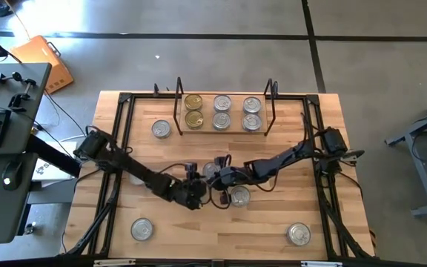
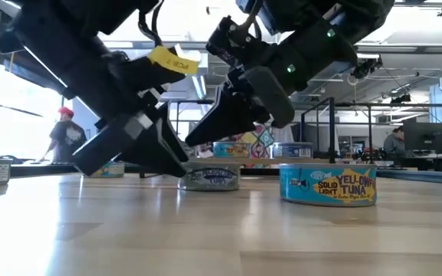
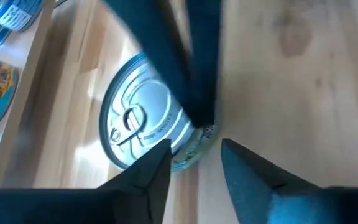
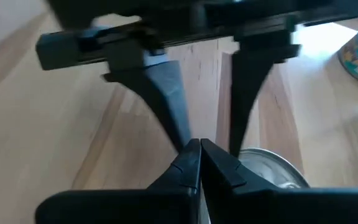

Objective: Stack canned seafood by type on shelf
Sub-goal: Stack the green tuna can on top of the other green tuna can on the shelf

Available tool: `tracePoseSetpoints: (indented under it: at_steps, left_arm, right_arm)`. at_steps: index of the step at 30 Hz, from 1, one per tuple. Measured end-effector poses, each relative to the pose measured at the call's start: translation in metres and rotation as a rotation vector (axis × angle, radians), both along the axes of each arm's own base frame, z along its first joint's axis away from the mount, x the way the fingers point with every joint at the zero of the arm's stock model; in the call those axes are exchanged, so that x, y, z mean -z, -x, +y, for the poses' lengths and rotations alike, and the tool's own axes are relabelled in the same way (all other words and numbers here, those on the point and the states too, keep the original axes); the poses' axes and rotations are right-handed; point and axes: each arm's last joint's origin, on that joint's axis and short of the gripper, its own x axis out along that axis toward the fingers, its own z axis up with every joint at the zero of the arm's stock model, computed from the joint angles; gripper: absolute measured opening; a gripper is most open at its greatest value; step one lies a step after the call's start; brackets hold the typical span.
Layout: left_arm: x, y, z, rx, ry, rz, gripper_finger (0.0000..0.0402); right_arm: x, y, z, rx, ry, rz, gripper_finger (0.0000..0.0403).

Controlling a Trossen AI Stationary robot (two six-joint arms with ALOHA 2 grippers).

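Mid-bench, the spread left gripper must close on a loose can; the right gripper is pressed together.

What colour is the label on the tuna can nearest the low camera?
Bright blue with yellow lettering, on the tuna can; the low view shows it best.

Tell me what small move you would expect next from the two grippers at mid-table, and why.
Probably the left gripper eases forward so its open fingers straddle the silver-lidded can. That can lies flat on the table just ahead of them, not yet between them. The right gripper, fingers shut, hangs close by and would likely need to back off. The shelf holds six cans already.
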Motion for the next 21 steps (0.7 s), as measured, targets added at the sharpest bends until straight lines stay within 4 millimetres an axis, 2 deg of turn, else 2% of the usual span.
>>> tracePoseSetpoints:
  at_steps: [6,11,16,21]
  left_arm:
    - [0.000,-0.002,0.005,-0.036,-0.020,-0.014,0.0080]
    - [-0.002,-0.005,0.002,-0.004,-0.011,-0.043,0.0066]
    - [-0.006,-0.012,0.000,0.048,-0.011,-0.100,0.0083]
    - [-0.011,-0.023,0.008,0.094,0.046,-0.156,0.0133]
  right_arm:
    - [-0.002,0.003,0.009,-0.037,0.011,0.009,0.0001]
    - [-0.030,0.023,0.024,-0.003,0.071,0.036,0.0000]
    - [-0.057,0.056,0.044,0.044,0.070,0.052,0.0000]
    - [-0.057,0.092,0.062,0.092,0.028,-0.008,0.0000]
